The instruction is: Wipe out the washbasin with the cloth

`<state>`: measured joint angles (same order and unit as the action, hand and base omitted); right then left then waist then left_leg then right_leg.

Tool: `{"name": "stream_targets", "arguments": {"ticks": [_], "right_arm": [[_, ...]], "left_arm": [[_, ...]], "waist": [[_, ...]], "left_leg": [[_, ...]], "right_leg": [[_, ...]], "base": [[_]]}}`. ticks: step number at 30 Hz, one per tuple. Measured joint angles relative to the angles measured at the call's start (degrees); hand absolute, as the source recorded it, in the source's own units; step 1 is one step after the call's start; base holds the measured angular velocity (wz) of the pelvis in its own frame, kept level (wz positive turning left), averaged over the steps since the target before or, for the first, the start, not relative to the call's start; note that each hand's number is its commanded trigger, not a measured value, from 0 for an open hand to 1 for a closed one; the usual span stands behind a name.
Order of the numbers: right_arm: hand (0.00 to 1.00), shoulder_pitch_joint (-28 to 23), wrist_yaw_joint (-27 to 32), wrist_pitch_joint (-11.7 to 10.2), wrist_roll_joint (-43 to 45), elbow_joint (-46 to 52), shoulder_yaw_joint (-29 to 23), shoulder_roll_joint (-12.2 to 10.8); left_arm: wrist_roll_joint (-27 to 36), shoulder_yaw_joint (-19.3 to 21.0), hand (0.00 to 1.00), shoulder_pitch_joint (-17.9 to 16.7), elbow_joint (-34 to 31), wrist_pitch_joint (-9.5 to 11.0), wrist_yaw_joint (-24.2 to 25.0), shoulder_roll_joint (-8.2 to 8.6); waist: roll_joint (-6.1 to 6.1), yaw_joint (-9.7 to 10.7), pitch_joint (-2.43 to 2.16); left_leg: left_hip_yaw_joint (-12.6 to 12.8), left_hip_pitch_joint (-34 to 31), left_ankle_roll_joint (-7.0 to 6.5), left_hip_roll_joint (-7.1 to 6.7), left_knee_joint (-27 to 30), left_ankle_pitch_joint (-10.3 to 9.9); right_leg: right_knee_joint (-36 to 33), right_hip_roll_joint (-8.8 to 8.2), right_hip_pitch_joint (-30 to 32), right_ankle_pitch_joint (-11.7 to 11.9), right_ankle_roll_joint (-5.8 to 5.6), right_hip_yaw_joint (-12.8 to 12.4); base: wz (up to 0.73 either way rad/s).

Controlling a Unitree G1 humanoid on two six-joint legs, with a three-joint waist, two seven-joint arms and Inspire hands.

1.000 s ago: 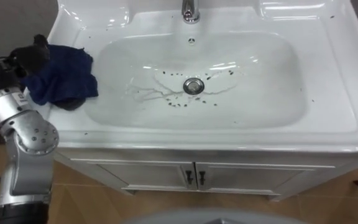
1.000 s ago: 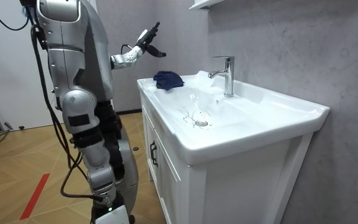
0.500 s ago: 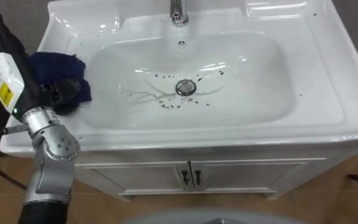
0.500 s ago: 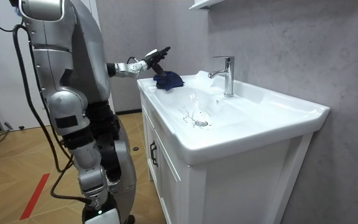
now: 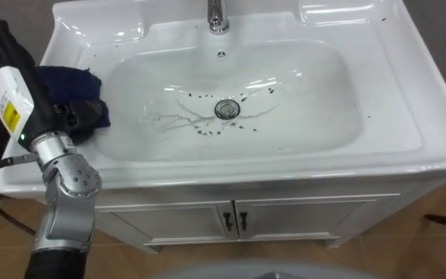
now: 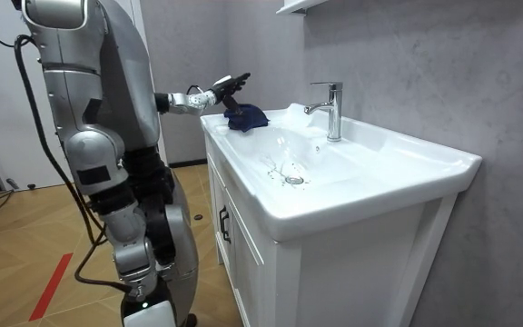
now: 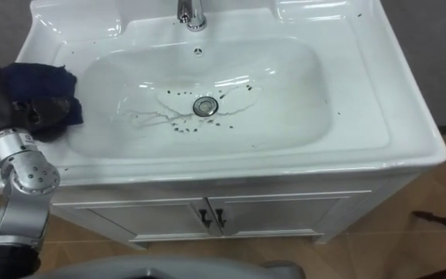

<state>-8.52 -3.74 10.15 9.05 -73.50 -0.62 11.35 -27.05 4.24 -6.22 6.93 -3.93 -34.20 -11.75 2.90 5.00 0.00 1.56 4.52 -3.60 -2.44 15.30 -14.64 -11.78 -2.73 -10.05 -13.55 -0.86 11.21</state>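
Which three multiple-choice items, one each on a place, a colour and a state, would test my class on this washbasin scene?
1. Where does the cloth lie?
A on the floor; B on the ledge left of the bowl; C under the tap.
2. What colour is the cloth?
A dark blue; B yellow; C white.
3. How is the bowl round the drain?
A full of water; B spotless; C dotted with dark specks.

Answers: B, it sits on the ledge, at the left hand. A, it shows dark blue against the white ledge. C, specks lie scattered about the drain.
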Motion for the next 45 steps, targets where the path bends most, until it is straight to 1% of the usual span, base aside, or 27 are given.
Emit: {"name": "stream_targets", "arguments": {"ticks": [5, 8, 12, 16, 19, 22, 26, 31, 33, 45], "right_arm": [[0.00, 0.05, 0.43, -0.03, -0.23, -0.02, 0.01, -0.01], [0.00, 0.07, 1.18, -0.09, -0.65, -0.03, 0.05, -0.04], [0.00, -0.12, 1.26, -0.05, -1.99, -0.05, 0.60, -0.04], [0.00, -0.52, 1.52, -0.08, -2.12, -0.08, 0.52, -0.04], [0.00, -0.91, 2.89, -0.10, -3.54, -0.05, 0.47, -0.12], [0.00, -1.04, 3.57, -0.07, -4.22, -0.04, 0.27, -0.20], [0.00, -1.00, 3.56, -0.06, -4.22, 0.01, 0.18, -0.20], [0.00, -1.76, 3.53, -0.02, -4.56, 0.23, 0.00, -0.14], [0.00, -1.94, 3.53, -0.05, -4.60, 0.17, -0.22, -0.14], [0.00, -3.01, 3.54, -0.09, -4.98, 0.75, -1.29, -0.09]], "left_arm": [[0.00, 0.00, 0.00, 0.00, 0.07, -0.65, 0.00, 0.03], [0.02, 0.00, 0.00, 0.00, 1.97, -0.65, 0.00, 0.09], [0.10, 0.01, 0.00, -0.01, 3.56, -0.76, 0.03, 1.00], [0.48, 0.06, 0.00, -0.02, 4.03, -0.70, -0.07, 1.31], [0.64, 0.08, 0.00, -0.01, 6.16, -0.68, -0.19, 1.57], [0.63, 0.07, 0.00, -0.01, 7.95, -0.64, -0.18, 1.79], [0.59, 0.06, 0.00, -0.01, 11.32, -0.68, -0.10, 1.82], [0.60, 0.01, 0.00, -0.06, 11.81, -0.76, 0.05, 1.92], [0.61, 0.02, 0.00, -0.06, 11.81, -0.76, 0.07, 1.92], [0.61, 0.01, 0.00, -0.30, 11.80, -0.75, 0.10, 1.92]], "waist": [[0.03, -0.03, 0.00], [0.17, -0.03, 0.05], [0.16, -0.16, 0.08], [0.06, -0.16, 0.12], [-0.05, 0.05, 0.17], [-0.21, 0.26, 0.13], [-0.10, 0.80, 0.07], [0.47, 0.86, -0.36], [0.59, 0.94, -0.43], [0.35, 1.05, -0.39]], "left_leg": [[0.04, 0.08, 0.00, 0.00, -0.02, 0.00], [0.03, 0.15, 0.00, 0.00, -0.02, 0.00], [-0.21, 0.10, 0.00, 0.00, -0.05, 0.00], [-0.22, 0.04, 0.00, -0.04, -0.08, 0.00], [-0.05, -0.08, 0.00, -0.03, -0.09, 0.00], [-0.36, -0.25, -0.01, -0.05, -0.02, -0.01], [-0.43, -0.41, -0.01, -0.04, 0.06, -0.01], [-0.34, -1.07, -0.01, -0.05, 0.07, 0.02], [-0.32, -1.01, -0.01, -0.05, -0.02, 0.02], [-0.25, -0.99, 0.03, -0.16, -0.60, 0.07]], "right_leg": [[0.00, 0.00, -0.09, 0.00, 0.00, -0.02], [0.00, 0.01, -0.15, 0.00, 0.00, -0.02], [0.00, 0.00, -0.10, 0.00, 0.00, 0.00], [0.02, 0.00, -0.04, 0.00, 0.00, 0.02], [0.05, -0.03, 0.02, 0.00, 0.00, 0.10], [0.13, -0.03, 0.11, 0.00, 0.00, 0.18], [0.13, -0.03, 0.24, 0.00, 0.00, 0.24], [0.02, -0.03, 1.01, 0.01, -0.01, 0.13], [0.03, -0.02, 1.03, 0.01, -0.01, 0.13], [0.18, 0.03, 1.21, 0.01, -0.01, 0.07]], "base": [[0.00], [0.00], [0.00], [0.00], [0.00], [0.00], [0.00], [0.00], [0.00], [0.00]]}}
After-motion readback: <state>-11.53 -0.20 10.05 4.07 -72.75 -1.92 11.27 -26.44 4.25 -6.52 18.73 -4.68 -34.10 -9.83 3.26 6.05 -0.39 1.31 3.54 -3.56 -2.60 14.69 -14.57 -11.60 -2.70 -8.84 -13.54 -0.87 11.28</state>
